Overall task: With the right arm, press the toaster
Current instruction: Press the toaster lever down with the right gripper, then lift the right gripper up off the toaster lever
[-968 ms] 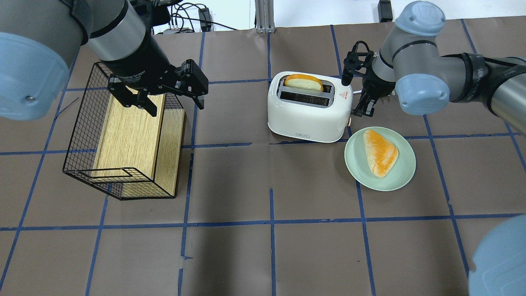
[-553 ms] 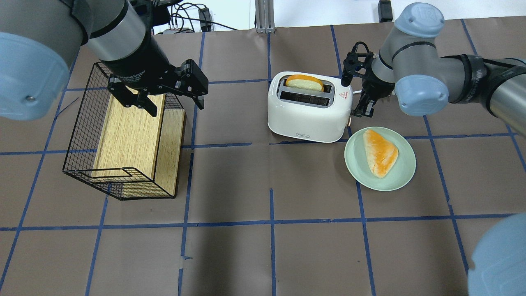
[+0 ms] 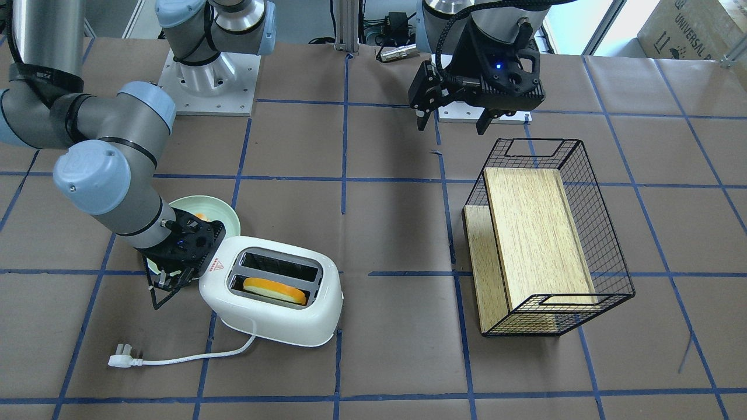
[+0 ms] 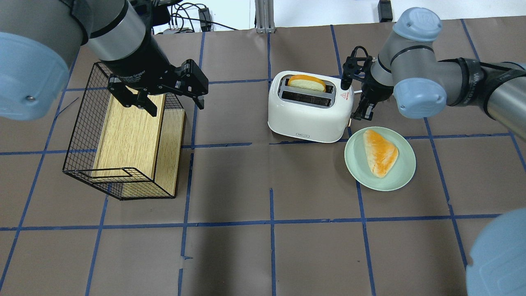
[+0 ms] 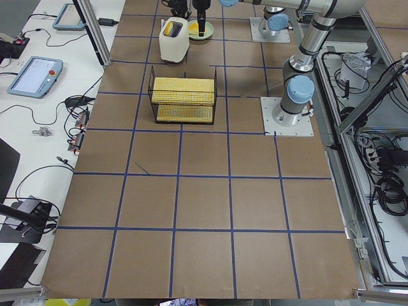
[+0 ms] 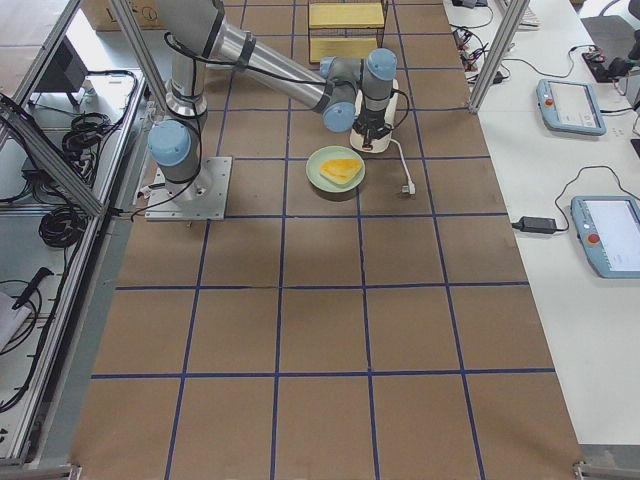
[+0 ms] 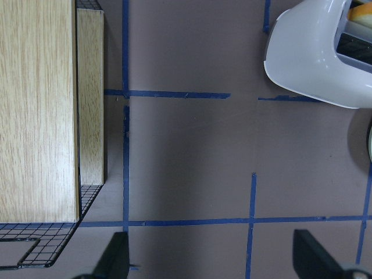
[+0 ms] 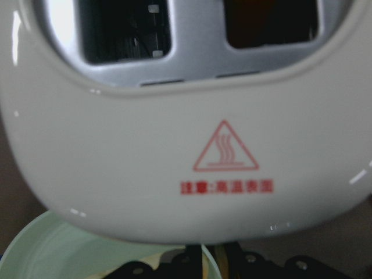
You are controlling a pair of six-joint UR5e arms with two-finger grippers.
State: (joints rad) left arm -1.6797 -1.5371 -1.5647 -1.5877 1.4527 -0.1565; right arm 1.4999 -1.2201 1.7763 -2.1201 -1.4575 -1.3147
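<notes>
- The toaster [image 4: 310,107] stands upright on the tabletop, away from every corner and nearer the long edge opposite the robot than the robot's own edge. One bread slice [image 4: 306,83] sits high in the slot on the side away from the robot, which suggests the press is not yet made.
- Its white cord ends in a plug [image 3: 119,362] lying loose on the tabletop, connected to nothing in view.
- The right gripper [image 3: 166,289] hangs close against the toaster's end face, below the red warning triangle [image 8: 225,148]. Its fingers look drawn together and hold nothing. Contact with a lever cannot be confirmed, because the lever is hidden.
- A pale green plate [image 4: 404,172] carrying a second piece of bread [image 4: 380,153] lies just beside the same end, under the right arm's wrist.
- The left gripper [image 4: 176,109] hovers, fingers spread wide and empty, above bare tabletop beside a wire basket [image 4: 78,123] holding a wooden box [image 4: 127,135], well apart towards the tabletop's other end.
- Risks:
  - An off-centre push could slip off the lever.
  - A sideways push could skid or tip the light toaster.
  - A low wrist could knock the plate.
  - With the plug out, the lever may not latch.
</notes>
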